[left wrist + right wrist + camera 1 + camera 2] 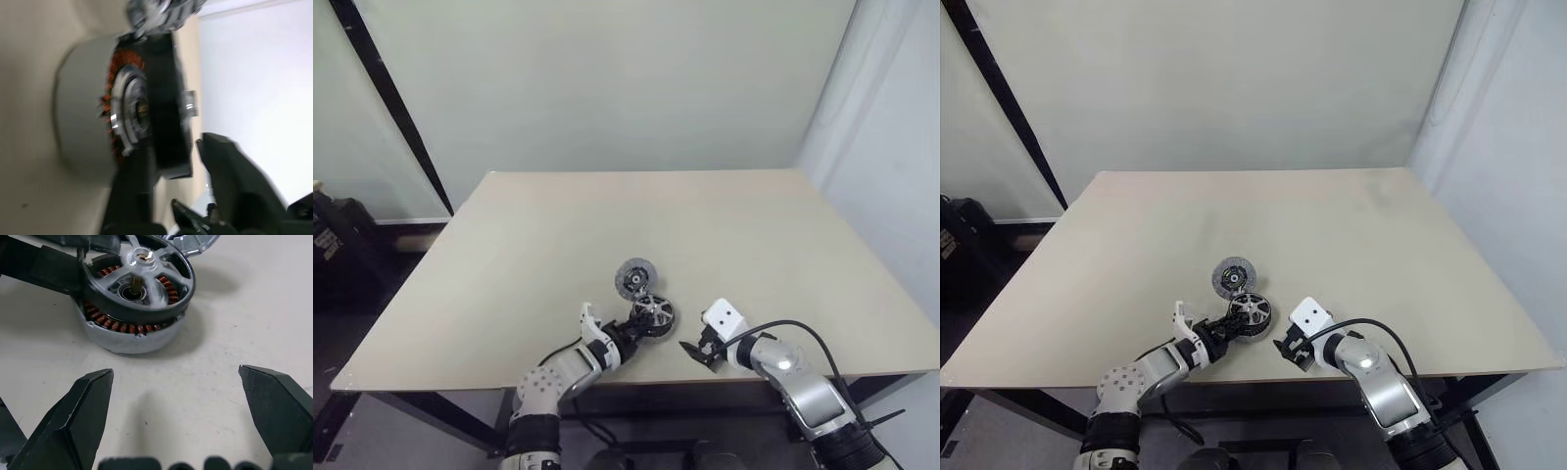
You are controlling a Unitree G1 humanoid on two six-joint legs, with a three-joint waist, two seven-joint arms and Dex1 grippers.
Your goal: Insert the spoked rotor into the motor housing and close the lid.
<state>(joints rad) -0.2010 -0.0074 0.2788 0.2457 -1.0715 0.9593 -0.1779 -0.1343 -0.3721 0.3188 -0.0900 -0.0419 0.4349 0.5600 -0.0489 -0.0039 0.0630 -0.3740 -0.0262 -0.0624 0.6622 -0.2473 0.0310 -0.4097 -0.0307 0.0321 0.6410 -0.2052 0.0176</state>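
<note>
Rotor [139,281], dark-rimmed with silvery spokes, sits on top of the grey motor housing [129,338] near the front edge of the table [724,215], tilted and not fully seated, so the copper windings show under its rim on the near side. Starting from the left: the left gripper [625,340] reaches in from the housing's left, its fingers at the rotor's rim; in its wrist view one dark finger lies against the rim and the other stands off, so the grasp looks half released, though I cannot tell whether it has truly let go. Just behind the housing lies the lid [633,279], flat on the table with its patterned inner face up, touching or nearly touching the housing's far rim. Further right, the right gripper [698,351] rests near the housing with its fingers spread wide and holding nothing, aimed toward the rotor. My judgement: the rotor's axle stands near upright over the hub, so pressing straight down seats it, and the left arm is nearer. No brand, label or writing is legible anywhere.
</note>
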